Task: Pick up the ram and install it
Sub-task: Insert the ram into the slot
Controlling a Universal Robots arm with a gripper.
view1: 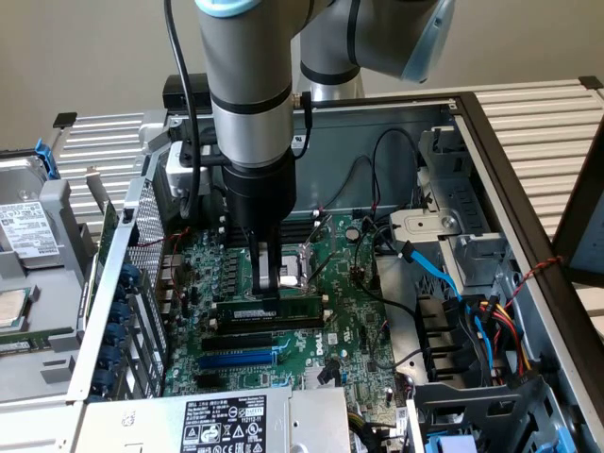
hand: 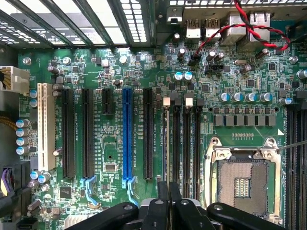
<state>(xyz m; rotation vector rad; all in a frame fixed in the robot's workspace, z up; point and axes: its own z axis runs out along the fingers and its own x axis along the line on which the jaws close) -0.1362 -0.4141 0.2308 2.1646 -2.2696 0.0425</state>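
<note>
One ram (view1: 288,310) stands upright on its long edge along the black memory slots (view1: 260,327) of the green motherboard (view1: 354,311), between the CPU socket (view1: 304,266) and the blue expansion slot (view1: 236,360). Whether it is fully seated cannot be told. The jaws are closed on its top edge, their black fingers (hand: 162,208) pressed together. The arm (view1: 247,85) reaches down into the open computer case (view1: 491,142).
</note>
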